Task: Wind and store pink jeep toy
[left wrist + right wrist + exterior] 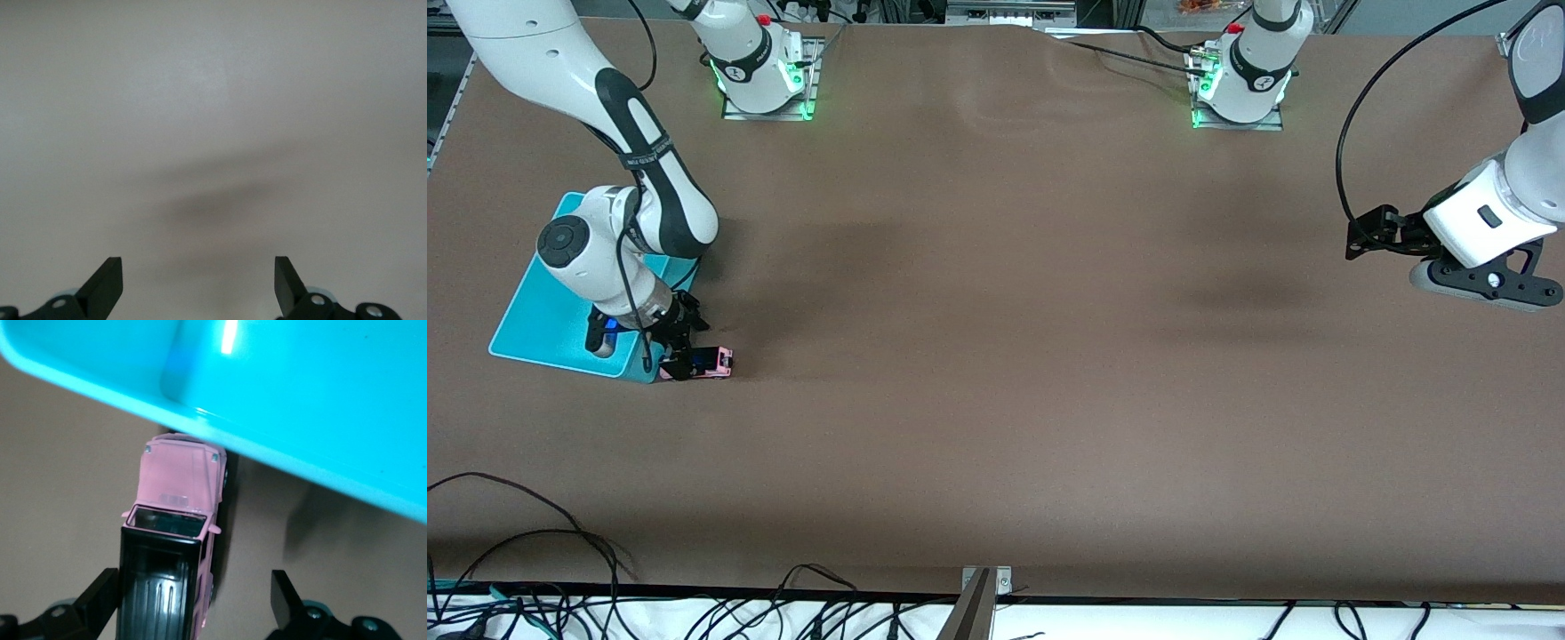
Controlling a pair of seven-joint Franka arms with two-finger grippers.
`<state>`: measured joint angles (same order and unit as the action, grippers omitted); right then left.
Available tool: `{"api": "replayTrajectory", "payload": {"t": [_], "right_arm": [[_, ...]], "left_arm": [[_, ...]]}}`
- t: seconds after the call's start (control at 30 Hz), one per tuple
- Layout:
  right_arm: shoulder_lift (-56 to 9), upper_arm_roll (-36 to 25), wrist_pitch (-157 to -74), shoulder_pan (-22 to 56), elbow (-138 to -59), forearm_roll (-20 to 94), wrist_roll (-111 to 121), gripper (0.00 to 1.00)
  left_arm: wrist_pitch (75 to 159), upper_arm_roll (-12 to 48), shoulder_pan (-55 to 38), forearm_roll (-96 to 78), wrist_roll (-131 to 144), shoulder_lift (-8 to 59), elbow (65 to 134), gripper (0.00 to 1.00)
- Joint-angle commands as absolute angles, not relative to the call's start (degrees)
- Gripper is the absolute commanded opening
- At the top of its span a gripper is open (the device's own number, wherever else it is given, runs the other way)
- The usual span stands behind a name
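Where front view hides it, pink jeep toy [175, 540] sits between open jaws.

The right claw [680, 356] has its fingers wide apart around the pink jeep toy [710, 363]. The turquoise bin [543, 311] wall stands just beside this claw and blocks that side. Under the open left claw [1360, 238], the brown table [996, 356] is bare.

A robotics lab: bolted arm bases [765, 84] (cables [534, 533] trailing everywhere).
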<state>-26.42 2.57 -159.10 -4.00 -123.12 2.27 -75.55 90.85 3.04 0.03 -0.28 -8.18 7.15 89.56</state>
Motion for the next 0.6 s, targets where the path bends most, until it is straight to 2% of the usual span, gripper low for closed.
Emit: {"api": "replayTrajectory", "payload": {"t": [0.0, 0.23, 0.3, 0.37, 0.5, 0.53, 0.57], "right_arm": [[-27.6, 2.3, -159.6, -3.7, -122.4, 2.0, -76.3, 1.0], [-28.8, 2.0, -159.6, -3.7, -121.8, 1.2, -76.3, 1.0], [-29.4, 2.0, -159.6, -3.7, -121.3, 1.2, -76.3, 0.92], [-29.5, 1.9, -159.6, -3.7, -121.3, 1.2, -76.3, 0.8], [-29.5, 1.9, -159.6, -3.7, -121.2, 1.1, -76.3, 0.45], [-29.5, 1.9, -159.6, -3.7, -121.2, 1.1, -76.3, 0.4], [-29.4, 1.9, -159.6, -3.7, -121.1, 1.1, -76.3, 0.29]], "left_arm": [[90.0, 3.2, 0.4, -0.6, -7.9, 7.9, 87.8, 1.0], [90.0, 3.2, 0.4, -0.6, -7.9, 7.9, 87.8, 1.0], [90.0, 3.2, 0.4, -0.6, -7.9, 7.9, 87.8, 1.0], [90.0, 3.2, 0.4, -0.6, -7.9, 7.9, 87.8, 1.0], [90.0, 3.2, 0.5, -0.6, -8.0, 7.9, 87.8, 1.0], [90.0, 3.2, 0.4, -0.6, -8.0, 7.9, 87.8, 1.0], [90.0, 3.2, 0.4, -0.6, -8.0, 7.9, 87.8, 1.0]]}}
